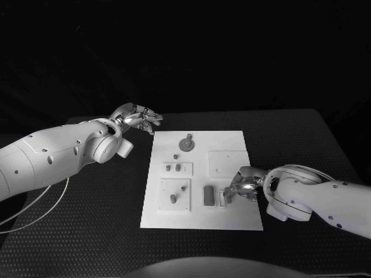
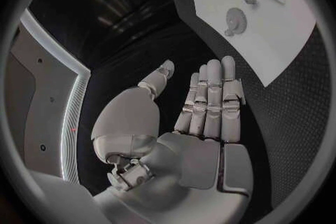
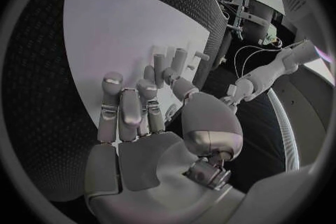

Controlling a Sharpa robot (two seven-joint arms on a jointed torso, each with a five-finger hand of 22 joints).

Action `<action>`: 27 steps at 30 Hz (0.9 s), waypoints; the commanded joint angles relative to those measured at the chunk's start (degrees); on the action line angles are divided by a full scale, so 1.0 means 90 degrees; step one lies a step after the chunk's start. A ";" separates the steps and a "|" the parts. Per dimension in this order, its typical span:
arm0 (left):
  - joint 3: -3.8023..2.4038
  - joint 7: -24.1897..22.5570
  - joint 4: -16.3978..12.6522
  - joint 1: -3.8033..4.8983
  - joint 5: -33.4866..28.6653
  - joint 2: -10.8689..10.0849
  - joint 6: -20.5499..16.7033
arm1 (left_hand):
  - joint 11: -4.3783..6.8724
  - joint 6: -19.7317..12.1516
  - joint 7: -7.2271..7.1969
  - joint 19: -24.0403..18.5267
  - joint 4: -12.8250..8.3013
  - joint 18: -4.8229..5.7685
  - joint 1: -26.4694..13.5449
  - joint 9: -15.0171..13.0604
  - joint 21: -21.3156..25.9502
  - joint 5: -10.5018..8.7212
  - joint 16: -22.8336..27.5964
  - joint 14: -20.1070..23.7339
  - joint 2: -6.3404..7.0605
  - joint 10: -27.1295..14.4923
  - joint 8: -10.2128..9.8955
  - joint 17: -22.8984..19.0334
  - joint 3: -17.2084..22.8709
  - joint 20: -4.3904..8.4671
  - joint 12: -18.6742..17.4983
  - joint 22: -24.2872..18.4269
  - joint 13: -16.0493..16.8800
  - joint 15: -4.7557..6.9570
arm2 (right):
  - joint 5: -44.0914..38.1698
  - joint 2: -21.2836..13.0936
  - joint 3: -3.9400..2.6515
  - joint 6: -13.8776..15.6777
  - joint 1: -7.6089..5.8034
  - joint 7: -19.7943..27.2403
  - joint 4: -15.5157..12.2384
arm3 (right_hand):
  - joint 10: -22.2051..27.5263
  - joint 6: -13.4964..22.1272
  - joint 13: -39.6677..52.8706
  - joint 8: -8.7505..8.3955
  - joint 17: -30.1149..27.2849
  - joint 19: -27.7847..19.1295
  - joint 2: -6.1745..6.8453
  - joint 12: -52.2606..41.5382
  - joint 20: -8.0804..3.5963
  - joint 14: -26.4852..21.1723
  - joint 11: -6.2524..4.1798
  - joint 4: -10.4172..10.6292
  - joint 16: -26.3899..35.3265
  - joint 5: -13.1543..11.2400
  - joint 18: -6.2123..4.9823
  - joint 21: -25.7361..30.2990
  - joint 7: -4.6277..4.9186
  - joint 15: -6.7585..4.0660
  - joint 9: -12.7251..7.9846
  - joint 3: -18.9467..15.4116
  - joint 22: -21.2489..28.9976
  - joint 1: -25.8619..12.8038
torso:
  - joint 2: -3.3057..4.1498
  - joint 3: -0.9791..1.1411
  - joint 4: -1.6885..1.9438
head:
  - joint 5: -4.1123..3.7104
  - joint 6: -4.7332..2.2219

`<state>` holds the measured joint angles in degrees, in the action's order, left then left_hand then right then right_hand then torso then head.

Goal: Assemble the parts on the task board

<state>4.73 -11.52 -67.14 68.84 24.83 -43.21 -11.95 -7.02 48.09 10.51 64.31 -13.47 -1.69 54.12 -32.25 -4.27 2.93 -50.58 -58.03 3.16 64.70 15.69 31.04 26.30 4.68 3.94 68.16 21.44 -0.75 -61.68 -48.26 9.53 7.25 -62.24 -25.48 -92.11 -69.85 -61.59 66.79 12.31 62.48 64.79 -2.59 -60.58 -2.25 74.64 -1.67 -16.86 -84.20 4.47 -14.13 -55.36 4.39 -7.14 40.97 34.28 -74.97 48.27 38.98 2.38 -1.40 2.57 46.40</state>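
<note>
The white task board (image 1: 236,217) lies in the middle of the black table. On it I see a round disc part (image 1: 186,142), several small pegs (image 1: 173,167) and a long dark block (image 1: 209,195). My right hand (image 1: 240,188) is low over the board's right side, its fingertips down at a small pale piece (image 1: 225,197) beside the block. In the right wrist view the right hand (image 3: 143,106) curls its fingers over the board (image 3: 112,28) near several upright pieces (image 3: 180,57); whether it pinches one is unclear. My left hand (image 1: 137,118) hovers off the board's far left corner, and the left wrist view shows that hand (image 2: 206,112) flat and empty.
A raised plate (image 1: 174,195) with small parts sits at the board's near left, and a bare square plate (image 1: 229,161) at its right. A thin cable (image 1: 43,211) loops over the table at the left. Dark matting (image 1: 302,133) surrounds the board.
</note>
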 commanded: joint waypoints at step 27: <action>-0.0004 -0.0029 -0.0014 0.0007 0.0009 0.0025 0.0100 | 0.0015 0.0018 -0.0008 0.0027 -0.0011 -0.0073 -0.0040 0.0012 0.0031 0.0001 0.0039 -0.0006 -0.0010 -0.0031 0.0025 0.0013 -0.0054 0.0017 0.0015 0.0013 0.0009 -0.0005 | 0.0452 0.0208 0.0004 -0.0201 0.0004 -0.0267 0.0091 | 0.0002 0.0004 0.0000 0.0011 -0.0043 -0.0012 0.0063 -0.0029 -0.0019 -0.0022 -0.0009 0.0026 0.0012 0.0008 -0.0097 -0.0017 0.0020 -0.0020 -0.0015 -0.0102 -0.0104 -0.0157 | 0.0001 0.0002 0.0003 | -0.0006 0.0041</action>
<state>4.73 -11.43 -67.14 68.84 24.87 -43.11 -11.70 -6.94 48.09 10.51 64.31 -13.63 -1.71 54.12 -32.20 -4.27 2.93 -50.58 -58.03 3.16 64.78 15.69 31.08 26.14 4.68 3.94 68.20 21.42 -0.75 -57.60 -46.49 9.57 5.70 -62.24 -28.02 -91.12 -69.83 -61.68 66.79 12.31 62.17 64.89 -2.02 -60.56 -2.12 74.55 -1.65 -16.67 -84.20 4.44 -14.12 -55.36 4.28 -7.03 40.90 33.67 -74.98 47.29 38.98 2.38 -1.37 2.49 46.80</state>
